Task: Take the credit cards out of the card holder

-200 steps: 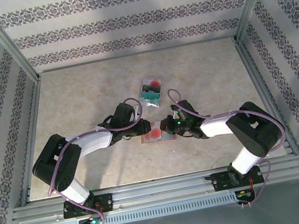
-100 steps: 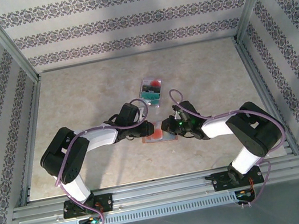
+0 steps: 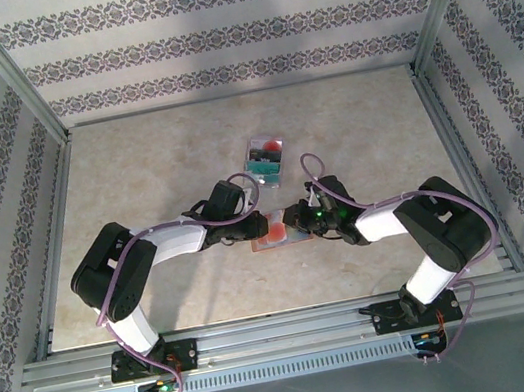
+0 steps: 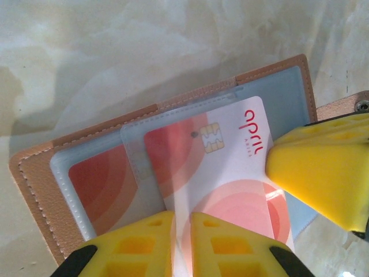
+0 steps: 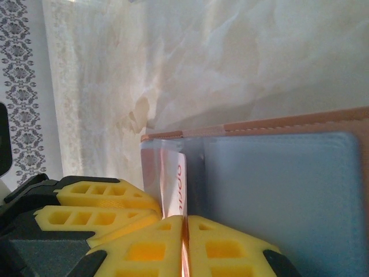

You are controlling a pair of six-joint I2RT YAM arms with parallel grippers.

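Note:
The brown card holder (image 3: pixel 272 239) lies open on the table between both grippers, blue-grey inside (image 4: pixel 286 98). A white and red "april" card (image 4: pixel 230 173) sticks partway out of its clear pocket. Another red card (image 4: pixel 98 184) sits in the left pocket. My left gripper (image 4: pixel 183 242) (image 3: pixel 255 226) has its fingers almost together, tips down on the card at the holder's near edge, nothing pinched between them. My right gripper (image 5: pixel 184 245) (image 3: pixel 294 223) is shut on the card's edge (image 5: pixel 176 184), beside the holder's panel (image 5: pixel 277 190). Its yellow finger (image 4: pixel 323 167) touches the card's right end.
A small pile of red and green cards (image 3: pixel 264 158) lies on the table just beyond the holder. Metal frame rails (image 3: pixel 457 151) and patterned walls enclose the marble tabletop (image 3: pixel 135 168). The left gripper's fingers (image 5: pixel 98 202) sit close beside the right ones.
The left arm's elbow has swung inward while its gripper stayed at the holder. The right gripper and the holder have shifted slightly to the right.

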